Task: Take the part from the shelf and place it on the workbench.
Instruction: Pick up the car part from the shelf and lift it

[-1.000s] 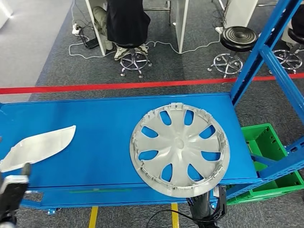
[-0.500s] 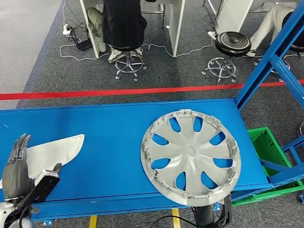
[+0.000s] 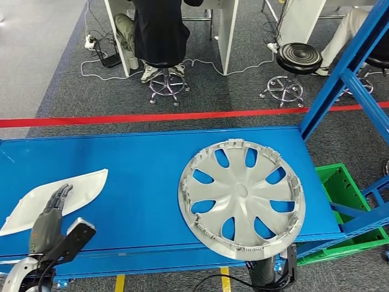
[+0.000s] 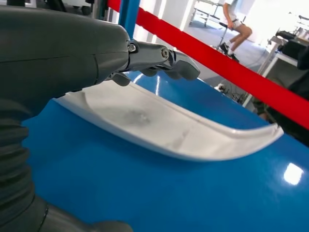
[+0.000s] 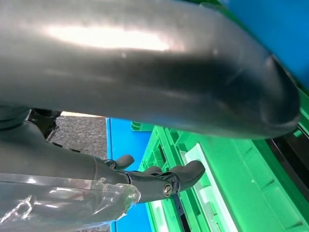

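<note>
the left hand (image 3: 48, 220) is reaching from seven o'clock over the white curved part (image 3: 68, 190), fingers (image 4: 160, 58) stretched out together just above it, gripping nothing. the part is lying at nine o'clock on the blue shelf (image 3: 137, 176), well apart from the silver wheel cover (image 3: 242, 198) at four o'clock. the right hand (image 5: 146, 181) is hanging over a green crate (image 5: 233, 188), its fingers extended, holding nothing.

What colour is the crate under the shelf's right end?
Green crate, clearest in the head view.
</note>
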`<state>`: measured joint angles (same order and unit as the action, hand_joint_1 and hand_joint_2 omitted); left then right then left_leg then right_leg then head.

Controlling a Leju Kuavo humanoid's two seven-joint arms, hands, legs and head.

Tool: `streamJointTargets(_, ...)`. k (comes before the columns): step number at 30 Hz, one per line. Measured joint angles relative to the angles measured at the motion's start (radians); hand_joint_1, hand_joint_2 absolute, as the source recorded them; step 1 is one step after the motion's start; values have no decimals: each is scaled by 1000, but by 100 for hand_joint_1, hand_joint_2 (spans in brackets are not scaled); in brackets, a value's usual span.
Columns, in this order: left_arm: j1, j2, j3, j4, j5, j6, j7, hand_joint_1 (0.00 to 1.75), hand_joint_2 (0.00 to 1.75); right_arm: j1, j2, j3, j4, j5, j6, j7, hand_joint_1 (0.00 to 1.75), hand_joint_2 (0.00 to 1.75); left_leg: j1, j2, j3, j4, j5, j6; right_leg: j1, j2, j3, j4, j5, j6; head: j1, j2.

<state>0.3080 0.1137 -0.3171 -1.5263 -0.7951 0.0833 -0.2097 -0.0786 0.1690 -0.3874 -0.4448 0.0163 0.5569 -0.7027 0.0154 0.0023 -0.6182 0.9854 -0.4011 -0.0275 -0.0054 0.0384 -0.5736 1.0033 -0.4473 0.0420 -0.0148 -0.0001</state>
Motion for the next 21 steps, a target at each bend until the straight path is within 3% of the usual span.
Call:
streamJointTargets(4,3,21,-16,0,-5,-3,37,0,175,-2,0,-2,0,2,1,0,0,0,0,0,0,0,1,-1,0,0,-1,3,-1,-2,0,0)
streamJointTargets(11,-50,38,-2,35,-171,60,243,0,175,-8,0,-7,6,15,-2,0,0,0,1,-2,0,0,3,-4,1,-1,-3,5,0,-5,0,0)
streamJointTargets(21,-140,31,69,116,-357,79,299,0,175,-17,0,-8,16,22,-4,0,0,0,1,-2,0,0,5,-6,1,-1,-5,7,2,-7,0,0)
